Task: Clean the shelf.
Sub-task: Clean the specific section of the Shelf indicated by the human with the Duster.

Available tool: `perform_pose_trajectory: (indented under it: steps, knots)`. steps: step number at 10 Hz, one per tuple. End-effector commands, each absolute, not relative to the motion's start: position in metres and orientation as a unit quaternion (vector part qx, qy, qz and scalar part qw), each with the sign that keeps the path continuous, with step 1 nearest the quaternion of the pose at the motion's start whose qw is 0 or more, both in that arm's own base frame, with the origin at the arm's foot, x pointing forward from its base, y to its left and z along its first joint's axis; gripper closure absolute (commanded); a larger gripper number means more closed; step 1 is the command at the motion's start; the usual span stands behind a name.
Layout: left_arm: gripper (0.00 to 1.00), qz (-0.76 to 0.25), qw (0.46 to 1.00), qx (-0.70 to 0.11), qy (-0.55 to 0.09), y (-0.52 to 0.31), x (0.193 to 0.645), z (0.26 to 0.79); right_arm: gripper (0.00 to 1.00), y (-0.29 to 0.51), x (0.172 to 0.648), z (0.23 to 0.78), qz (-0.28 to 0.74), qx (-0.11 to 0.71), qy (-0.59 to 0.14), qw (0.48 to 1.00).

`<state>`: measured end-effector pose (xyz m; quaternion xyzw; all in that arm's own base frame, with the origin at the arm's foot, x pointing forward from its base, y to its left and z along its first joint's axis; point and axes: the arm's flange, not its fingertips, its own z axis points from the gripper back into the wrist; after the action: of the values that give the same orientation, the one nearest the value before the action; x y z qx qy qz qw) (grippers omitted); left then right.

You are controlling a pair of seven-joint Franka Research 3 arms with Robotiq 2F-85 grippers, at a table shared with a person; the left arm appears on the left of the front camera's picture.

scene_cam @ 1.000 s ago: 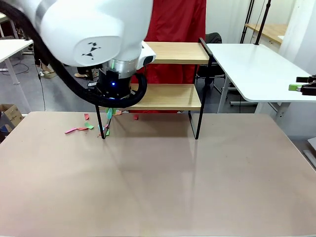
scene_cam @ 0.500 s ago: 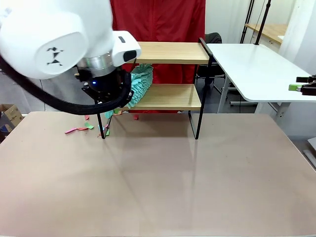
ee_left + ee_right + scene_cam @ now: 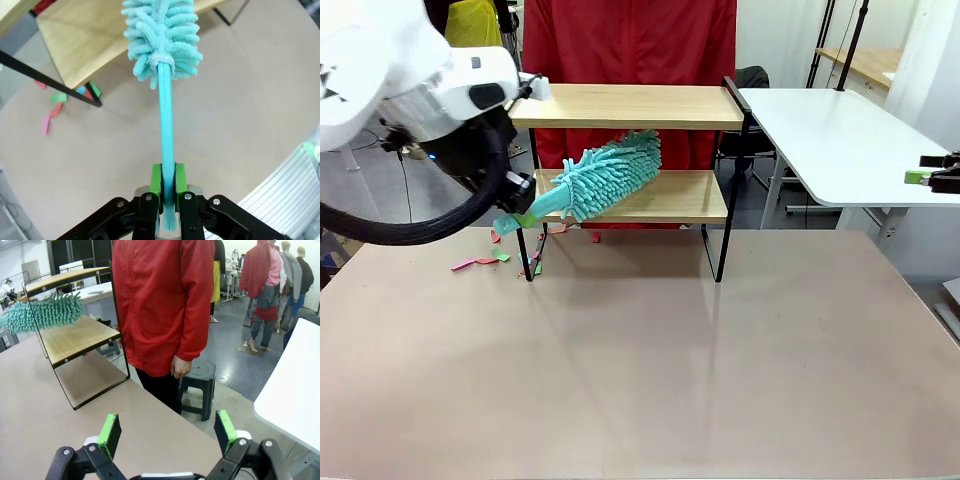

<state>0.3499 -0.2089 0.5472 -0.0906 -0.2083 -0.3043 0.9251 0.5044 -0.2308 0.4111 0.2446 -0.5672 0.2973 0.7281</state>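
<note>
While the left gripper (image 3: 168, 176) clamps the teal handle of the duster (image 3: 605, 180), the fluffy head sits between the two boards of the shelf (image 3: 660, 106), over the lower board's left half; contact with the wood unclear. Shelf stands at the far edge of the table (image 3: 640, 380), before a person in red (image 3: 160, 300). Paper scraps (image 3: 485, 261) lie near its front left leg. Right gripper (image 3: 167, 432): jaws wide apart.
</note>
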Motion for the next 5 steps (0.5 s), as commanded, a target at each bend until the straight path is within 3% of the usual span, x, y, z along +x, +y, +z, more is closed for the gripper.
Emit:
perform_pose_trajectory:
  steps: [1, 5]
  knots:
    - [0.87, -0.353, 0.903, -0.116, -0.217, -0.182, 0.35, 0.54, 0.0, -0.227, 0.505, 0.415, 0.291, 0.239, -0.563, 0.736]
    - [0.87, -0.468, 0.839, -0.13, -0.247, -0.153, 0.351, 0.54, 0.0, -0.227, 0.505, 0.415, 0.291, 0.239, -0.563, 0.736]
